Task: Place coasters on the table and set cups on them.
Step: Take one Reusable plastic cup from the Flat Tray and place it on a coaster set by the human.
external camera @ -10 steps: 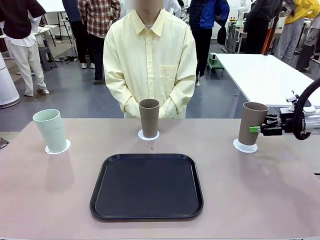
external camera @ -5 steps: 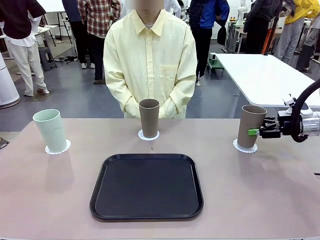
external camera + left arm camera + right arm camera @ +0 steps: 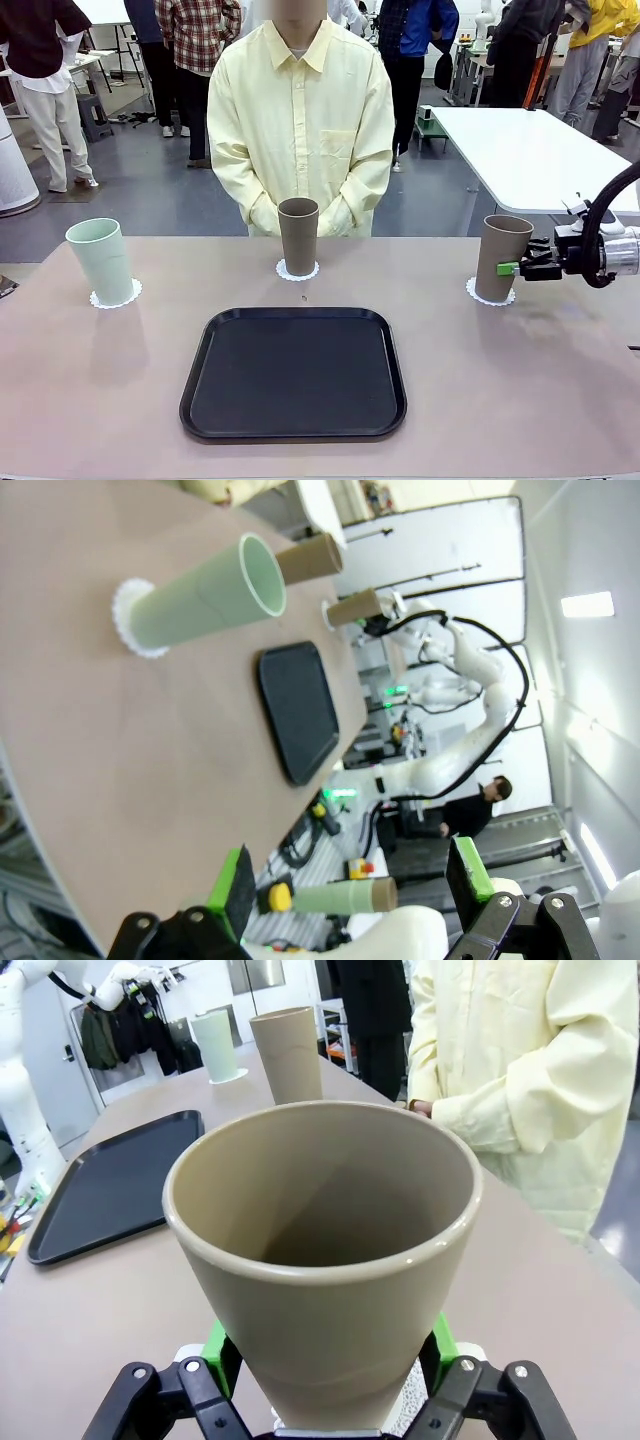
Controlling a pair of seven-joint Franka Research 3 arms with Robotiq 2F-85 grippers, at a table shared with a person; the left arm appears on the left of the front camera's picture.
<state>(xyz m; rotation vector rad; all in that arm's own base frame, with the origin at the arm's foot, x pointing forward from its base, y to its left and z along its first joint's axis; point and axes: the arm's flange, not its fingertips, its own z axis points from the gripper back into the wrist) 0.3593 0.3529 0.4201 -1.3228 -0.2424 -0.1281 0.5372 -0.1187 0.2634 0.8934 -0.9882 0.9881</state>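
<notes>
Front view, right of frame: your right end effector (image 3: 509,268) sits pinching the taupe cup (image 3: 499,257), upright on its coaster (image 3: 490,294) on the bench (image 3: 520,390). Left wrist view: left end effector (image 3: 350,885) spread, holding nothing. Right wrist view: same cup (image 3: 322,1260) looks stiff, light, maybe slick; grip mid-wall.

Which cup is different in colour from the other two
The mint green cup on the robot's left coaster; the other two cups are taupe-brown.
</notes>
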